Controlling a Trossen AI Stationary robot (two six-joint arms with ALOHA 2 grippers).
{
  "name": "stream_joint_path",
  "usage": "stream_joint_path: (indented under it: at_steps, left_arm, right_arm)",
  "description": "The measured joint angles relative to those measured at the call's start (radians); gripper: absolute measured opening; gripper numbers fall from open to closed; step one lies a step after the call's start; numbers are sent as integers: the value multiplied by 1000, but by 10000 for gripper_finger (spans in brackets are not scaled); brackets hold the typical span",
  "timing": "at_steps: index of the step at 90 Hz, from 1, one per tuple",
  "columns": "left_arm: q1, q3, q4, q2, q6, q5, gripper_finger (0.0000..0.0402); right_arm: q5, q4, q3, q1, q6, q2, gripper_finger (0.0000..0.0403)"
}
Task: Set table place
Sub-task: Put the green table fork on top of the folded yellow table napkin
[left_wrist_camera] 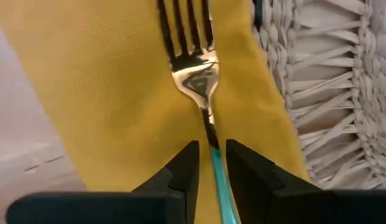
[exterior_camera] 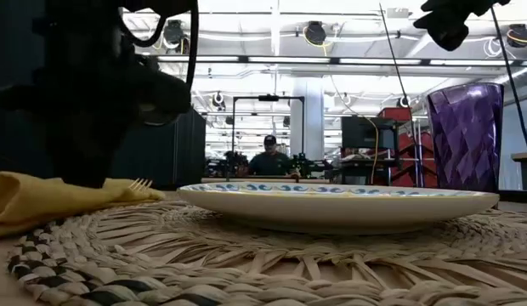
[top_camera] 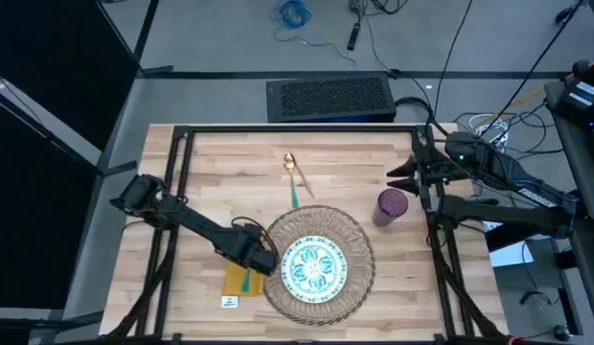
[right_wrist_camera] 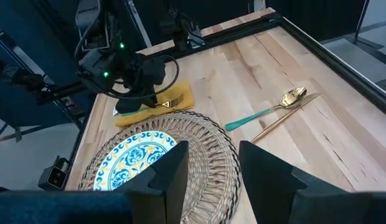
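left pincer (left_wrist_camera: 210, 163) sits narrowly parted astride the green-handled fork (left_wrist_camera: 196, 74) on the napkin (left_wrist_camera: 112, 93). right pincer (right_wrist_camera: 211, 165) hangs wide open, empty.

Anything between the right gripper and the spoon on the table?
Nothing visible. The right gripper hangs open above the table's right side, and only bare table lies between it and the spoon.

Tabletop (top_camera: 230, 172): light wood planks, smooth, low sheen, in a black metal frame (top_camera: 297, 130). Mat (exterior_camera: 246, 263): coarse woven straw, rough and matt. Plate (exterior_camera: 331, 204): glazed, glossy ceramic look. Napkin (left_wrist_camera: 106, 93): mustard cloth, fine weave, matt. Fork (left_wrist_camera: 194, 71): polished gold metal, mirror-bright, with a glossy teal handle. Cup (exterior_camera: 465, 136): translucent purple, faceted, shiny. Spoon (right_wrist_camera: 291, 98): bright gold metal.
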Motion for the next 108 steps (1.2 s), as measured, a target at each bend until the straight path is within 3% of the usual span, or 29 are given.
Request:
stream_joint_path:
  at_steps: [108]
  left_arm:
    - [1, 0, 26, 28, 5, -5, 66]
  right_arm:
    - [0, 1, 0, 0, 3, 0, 130]
